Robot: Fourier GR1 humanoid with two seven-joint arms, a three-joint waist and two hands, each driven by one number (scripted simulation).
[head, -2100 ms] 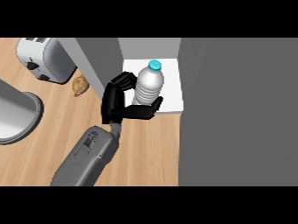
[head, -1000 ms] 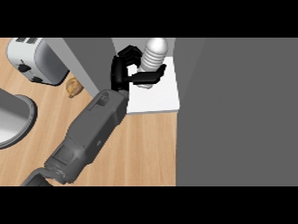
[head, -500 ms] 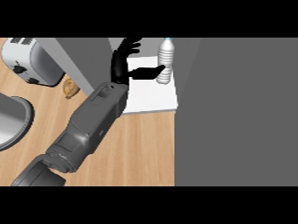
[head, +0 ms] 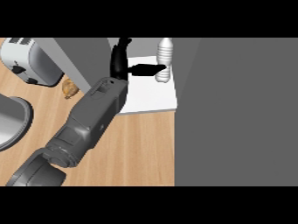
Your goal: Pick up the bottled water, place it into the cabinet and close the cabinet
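A grey forearm (head: pixel 86 120) is seen stretched from the lower left across the wooden counter (head: pixel 138 144) toward the open cabinet's white shelf (head: pixel 152 98). Beyond it, the left hand (head: pixel 122 65) is held released, fingers straight and thumb extended toward the bottled water (head: pixel 165 57), which stands on the shelf's far part beside the grey cabinet door (head: pixel 241 113). A toaster (head: pixel 25 61) is set at the far left.

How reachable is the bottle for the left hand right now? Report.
Probably well within reach. The open left hand sits just beside the bottle on the white cabinet shelf, one finger stretched out to it, with nothing between them.
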